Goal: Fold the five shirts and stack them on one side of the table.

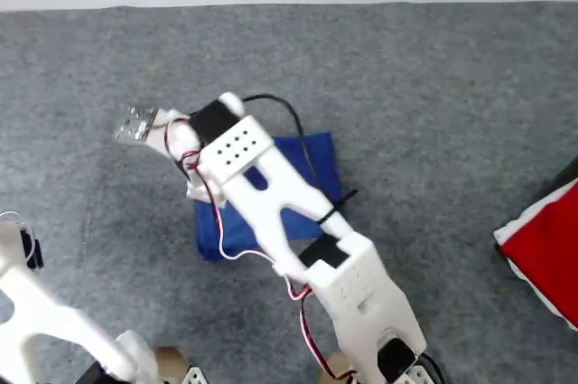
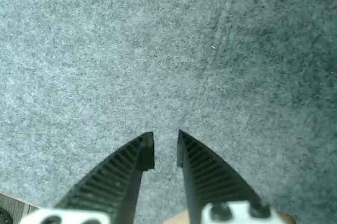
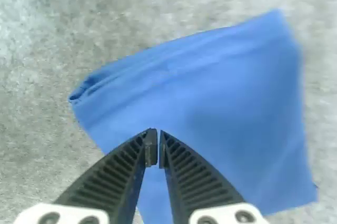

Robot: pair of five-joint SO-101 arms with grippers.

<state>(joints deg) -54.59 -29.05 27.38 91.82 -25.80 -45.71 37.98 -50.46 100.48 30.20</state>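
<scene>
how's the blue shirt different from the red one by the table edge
The blue shirt lies folded mid-table, partly under the right arm; the red shirt sits at the table's edge on that arm's side, cut off by the frame. The blue shirt rests on the grey surface itself, while the red shirt tops a white layer. Both lie flat.
</scene>
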